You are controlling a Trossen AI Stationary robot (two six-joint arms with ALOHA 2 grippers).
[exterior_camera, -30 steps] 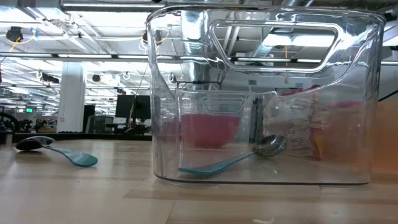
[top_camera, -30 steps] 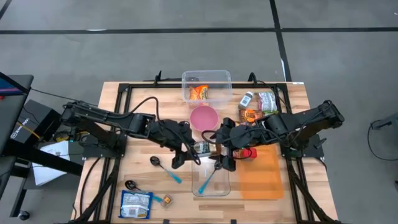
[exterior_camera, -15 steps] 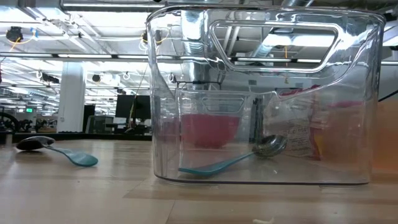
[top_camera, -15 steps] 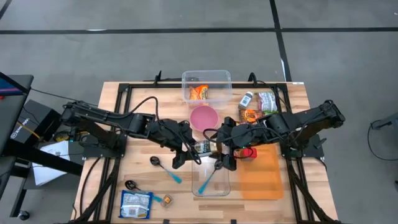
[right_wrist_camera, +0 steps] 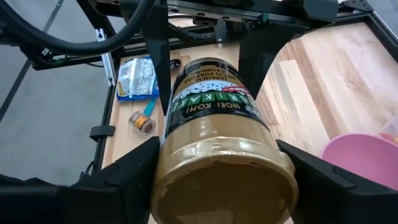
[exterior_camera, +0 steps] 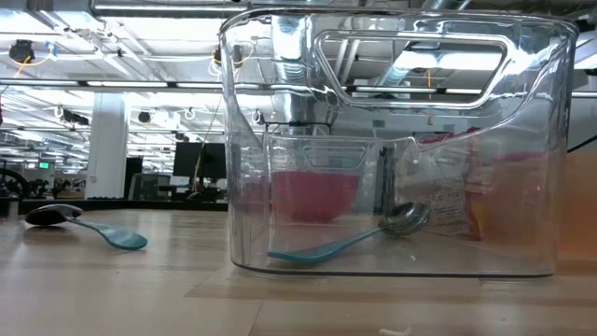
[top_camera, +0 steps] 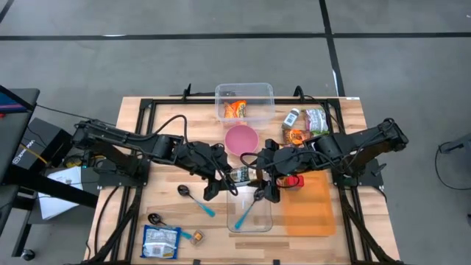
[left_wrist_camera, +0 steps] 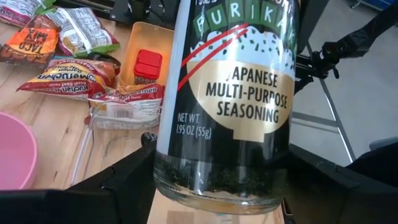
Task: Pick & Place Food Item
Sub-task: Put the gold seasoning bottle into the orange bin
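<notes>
A dark glass jar of furikake seasoning (top_camera: 241,175) with a tan lid hangs level between my two grippers, above the far rim of the near clear container (top_camera: 250,215). My left gripper (top_camera: 229,177) comes from the table's left and is shut on the jar's base end (left_wrist_camera: 224,180). My right gripper (top_camera: 255,177) comes from the right and is shut on the lid end (right_wrist_camera: 224,180). Neither gripper shows in the low view. My left gripper pinches the jar's base end (left_wrist_camera: 163,174) between its two fingers (left_wrist_camera: 118,183), coming slanted down from the table's left, along the jar. The jar lies level, clear of the table. My right gripper pinches the jar's tan lid end (right_wrist_camera: 168,177) between its two fingers (right_wrist_camera: 121,180), coming slanted down from the table's right, along the jar. My left gripper's fingers (right_wrist_camera: 155,62) show on the jar's other end.
The near clear container (exterior_camera: 392,140) holds a teal-handled spoon (exterior_camera: 345,245). A pink bowl (top_camera: 241,138), a far clear container (top_camera: 244,101), snack packets (top_camera: 305,124), an orange board (top_camera: 309,207), a red-capped bottle (top_camera: 293,180) and loose spoons (top_camera: 195,197) surround it.
</notes>
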